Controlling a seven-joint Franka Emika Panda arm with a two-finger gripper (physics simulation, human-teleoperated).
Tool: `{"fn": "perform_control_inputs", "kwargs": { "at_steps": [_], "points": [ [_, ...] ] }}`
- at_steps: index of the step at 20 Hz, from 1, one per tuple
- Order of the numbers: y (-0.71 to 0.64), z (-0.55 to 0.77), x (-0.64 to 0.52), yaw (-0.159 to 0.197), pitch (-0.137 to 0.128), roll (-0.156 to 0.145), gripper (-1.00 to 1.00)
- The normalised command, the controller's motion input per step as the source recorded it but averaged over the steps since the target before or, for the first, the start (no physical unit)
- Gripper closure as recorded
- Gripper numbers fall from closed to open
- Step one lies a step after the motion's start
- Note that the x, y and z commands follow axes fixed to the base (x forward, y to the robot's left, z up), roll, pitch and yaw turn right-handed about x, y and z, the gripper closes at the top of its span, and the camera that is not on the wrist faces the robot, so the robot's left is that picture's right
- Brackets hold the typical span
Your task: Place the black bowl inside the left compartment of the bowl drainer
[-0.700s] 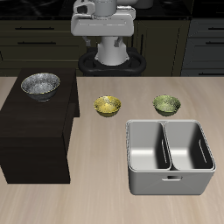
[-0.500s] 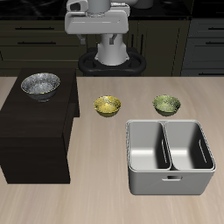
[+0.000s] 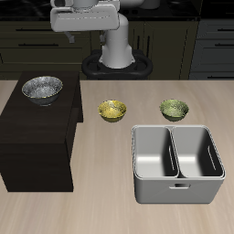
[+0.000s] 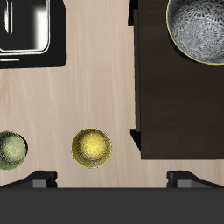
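Black bowl [image 3: 42, 89] sits on the dark cabinet [image 3: 37, 137], well apart from the bowl drainer [image 3: 177, 164] near the table's front edge. Looks rigid, shallow, glossy inside, likely slippery; pinch the rim. Gripper [image 4: 112, 179]: finger spread can't be judged, nothing held.

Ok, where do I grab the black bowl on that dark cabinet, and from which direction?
Take the black bowl by its rim, coming straight down from above, one finger inside and one outside. It sits upright with its mouth open on the dark cabinet, and it looks too wide and shallow to span. Nothing stands beside it, so any part of the rim should do.
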Motion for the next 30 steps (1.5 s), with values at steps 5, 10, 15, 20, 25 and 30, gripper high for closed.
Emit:
{"fn": "perform_control_inputs", "kwargs": {
  "at_steps": [5,10,15,20,25,30],
  "points": [
    [-0.29,0.22,0.16,0.047,-0.035,-0.006,-1.00],
    [-0.11,0.11,0.18,0.003,-0.005,-0.013,-1.00],
    [-0.11,0.07,0.25,0.027,-0.002,-0.019,-1.00],
    [-0.15,0.12,0.22,-0.019,-0.012,-0.013,-1.00],
    [-0.06,0.12,0.15,0.017,-0.031,-0.022,-1.00],
    [-0.10,0.06,0.27,-0.018,0.008,-0.009,-1.00]
  ]
}}
